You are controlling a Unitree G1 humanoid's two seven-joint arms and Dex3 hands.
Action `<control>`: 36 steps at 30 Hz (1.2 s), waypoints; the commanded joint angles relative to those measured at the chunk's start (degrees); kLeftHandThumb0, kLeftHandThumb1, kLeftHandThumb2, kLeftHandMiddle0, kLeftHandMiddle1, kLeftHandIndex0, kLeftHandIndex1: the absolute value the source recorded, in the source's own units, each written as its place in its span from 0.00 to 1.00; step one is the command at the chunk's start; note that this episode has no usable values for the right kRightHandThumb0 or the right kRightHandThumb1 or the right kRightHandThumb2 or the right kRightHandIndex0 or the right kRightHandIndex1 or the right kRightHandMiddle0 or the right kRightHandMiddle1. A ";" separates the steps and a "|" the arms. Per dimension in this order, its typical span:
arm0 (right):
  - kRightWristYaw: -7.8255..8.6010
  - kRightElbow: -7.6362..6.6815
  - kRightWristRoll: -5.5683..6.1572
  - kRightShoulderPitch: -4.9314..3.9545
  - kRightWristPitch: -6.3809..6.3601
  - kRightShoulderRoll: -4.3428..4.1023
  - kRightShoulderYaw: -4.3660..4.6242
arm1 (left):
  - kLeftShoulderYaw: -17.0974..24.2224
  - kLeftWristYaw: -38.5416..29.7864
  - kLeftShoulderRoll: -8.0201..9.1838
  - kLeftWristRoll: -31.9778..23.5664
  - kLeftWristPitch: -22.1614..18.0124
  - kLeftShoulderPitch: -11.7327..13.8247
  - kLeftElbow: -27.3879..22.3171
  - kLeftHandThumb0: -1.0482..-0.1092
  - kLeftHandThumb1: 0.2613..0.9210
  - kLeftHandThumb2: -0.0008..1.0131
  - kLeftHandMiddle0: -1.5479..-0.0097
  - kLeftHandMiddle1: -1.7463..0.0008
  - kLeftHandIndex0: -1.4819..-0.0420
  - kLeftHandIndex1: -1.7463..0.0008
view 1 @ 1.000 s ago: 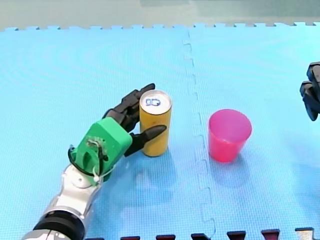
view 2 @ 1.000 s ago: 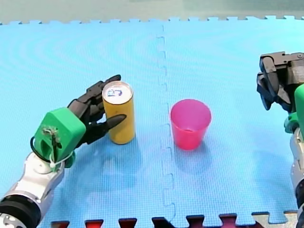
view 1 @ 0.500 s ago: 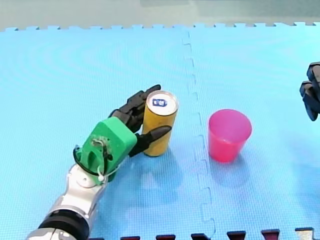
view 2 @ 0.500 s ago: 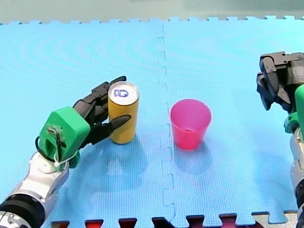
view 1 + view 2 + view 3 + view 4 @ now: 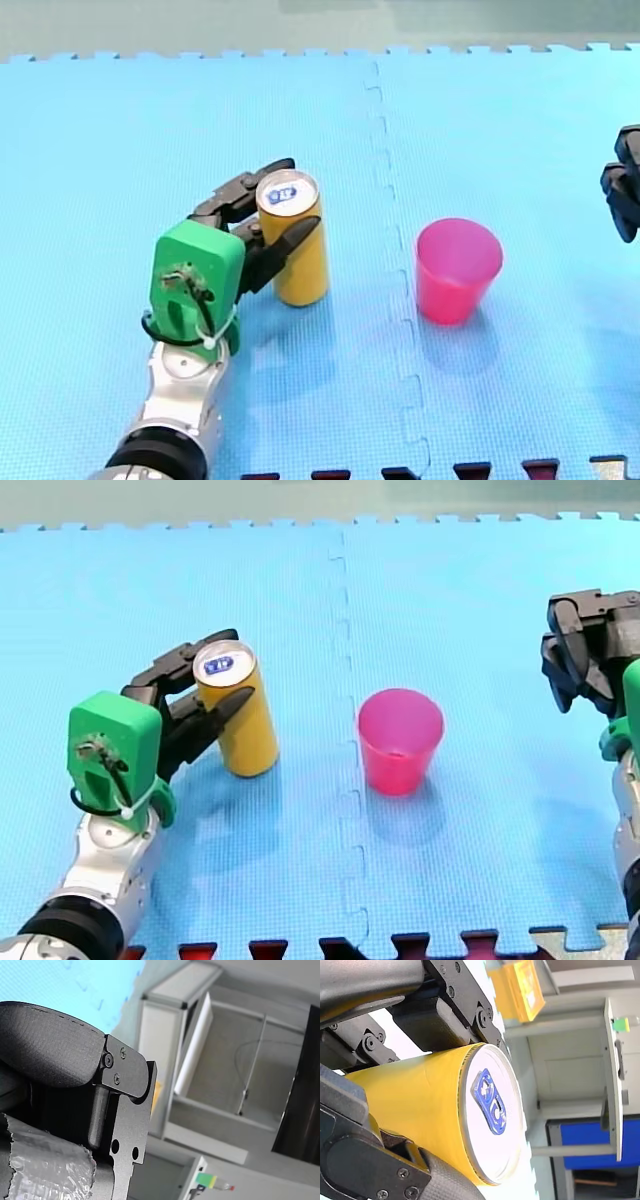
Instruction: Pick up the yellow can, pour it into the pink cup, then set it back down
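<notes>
Yellow can (image 5: pixel 298 255) clasped by the left hand (image 5: pixel 250 235) on the blue foam mat (image 5: pixel 480 130), well left of the pink cup (image 5: pixel 458 270).
The can is gripped around its upper half between thumb and fingers and is tipped slightly away from the cup; whether its base is off the mat cannot be told. A straight lift with a firm grip is advised, the rim being cleared before any tilt so the cup is not knocked. The right hand (image 5: pixel 585 660) is held at the mat's right edge, curled on nothing.
</notes>
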 commanded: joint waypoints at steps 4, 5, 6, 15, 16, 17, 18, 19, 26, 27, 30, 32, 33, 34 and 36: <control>0.14 0.21 0.24 -0.17 0.35 -0.38 -0.23 | -0.07 1.33 0.54 0.84 -0.33 -0.13 -0.11 0.71 0.86 0.00 0.16 0.95 0.21 0.99; 0.17 0.23 0.27 -0.21 0.39 -0.37 -0.25 | -0.06 1.46 0.56 0.92 -0.43 -0.15 -0.07 0.70 0.86 0.00 0.16 0.95 0.21 0.99; 0.19 0.25 0.30 -0.24 0.43 -0.35 -0.28 | -0.02 1.53 0.59 0.97 -0.60 -0.15 -0.02 0.70 0.86 0.00 0.15 0.95 0.21 0.99; -0.05 0.15 0.23 -0.38 0.64 -0.08 -0.24 | 0.34 1.33 1.05 1.14 -2.12 -0.18 0.42 0.69 0.85 0.00 0.13 0.96 0.20 0.99; -0.14 0.15 0.19 -0.39 0.63 -0.03 -0.21 | 0.40 1.23 1.10 1.10 -2.17 -0.17 0.43 0.69 0.85 0.00 0.13 0.97 0.20 0.99; -0.23 0.13 0.14 -0.39 0.60 0.02 -0.18 | 0.45 1.13 1.15 1.05 -2.22 -0.14 0.43 0.69 0.85 0.00 0.13 0.97 0.20 0.99; -0.34 0.11 0.08 -0.37 0.56 0.06 -0.14 | 0.50 1.02 1.20 1.02 -2.25 -0.12 0.39 0.68 0.85 0.00 0.13 0.97 0.20 0.99; -0.43 0.07 0.03 -0.34 0.51 0.10 -0.09 | 0.55 0.92 1.24 0.99 -2.27 -0.08 0.35 0.68 0.85 0.00 0.12 0.97 0.20 1.00; -1.23 0.08 -0.51 -0.26 0.33 0.17 0.36 | 0.96 0.26 1.65 0.70 -2.30 -0.26 0.02 0.68 0.84 0.00 0.12 0.98 0.19 1.00; -1.33 0.14 -0.56 -0.30 0.39 0.18 0.40 | 1.05 0.08 1.71 0.59 -2.37 -0.37 -0.05 0.68 0.84 0.00 0.11 0.98 0.19 1.00; -1.55 0.38 -0.67 -0.45 0.59 0.25 0.45 | 1.36 -0.69 1.87 0.12 -2.67 -0.65 -0.40 0.68 0.84 0.00 0.11 0.98 0.19 0.99; -1.70 0.60 -0.78 -0.59 0.72 0.31 0.48 | 1.63 -1.28 1.96 -0.34 -2.81 -0.89 -0.61 0.68 0.83 0.00 0.11 0.98 0.18 0.99; -1.73 0.68 -0.82 -0.63 0.75 0.32 0.48 | 1.71 -1.47 1.94 -0.49 -2.87 -0.94 -0.76 0.68 0.83 0.00 0.11 0.98 0.18 0.99; -1.79 0.79 -0.88 -0.69 0.80 0.34 0.48 | 1.79 -1.64 1.95 -0.60 -2.92 -0.98 -0.94 0.68 0.83 0.00 0.11 0.99 0.18 1.00; -1.92 1.02 -1.02 -0.80 0.87 0.35 0.49 | 1.85 -1.93 2.01 -0.78 -2.91 -0.98 -1.49 0.68 0.83 0.00 0.11 0.99 0.18 1.00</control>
